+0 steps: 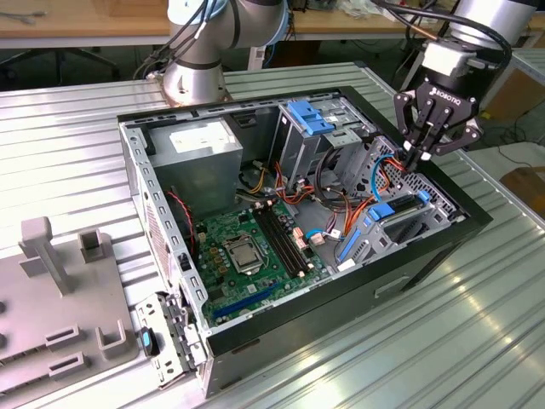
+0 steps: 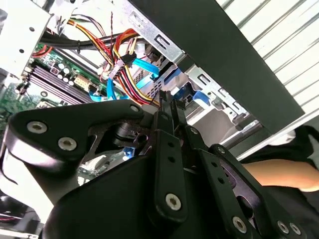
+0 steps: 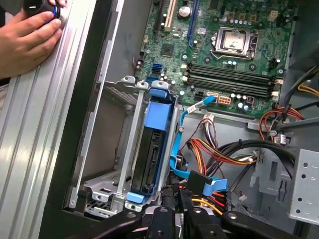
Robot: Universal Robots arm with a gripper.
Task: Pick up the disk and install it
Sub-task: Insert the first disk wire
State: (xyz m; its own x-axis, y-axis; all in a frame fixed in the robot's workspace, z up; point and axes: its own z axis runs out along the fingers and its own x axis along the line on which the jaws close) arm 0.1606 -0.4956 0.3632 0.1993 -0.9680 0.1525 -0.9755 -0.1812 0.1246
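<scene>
The disk [image 3: 149, 164] is sitting down inside the metal drive cage [image 3: 130, 144] with its blue rails showing. The gripper [image 1: 415, 158] hangs just above one end of that cage, close to the disk, fingers pinched narrow with nothing held between them.

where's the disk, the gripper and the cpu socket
disk [image 3: 149, 159], first wrist view, dark surface between its blue rails
gripper [image 1: 415, 156], exterior view, midway between fingertips
cpu socket [image 1: 241, 254], exterior view, middle of metal cover
</scene>
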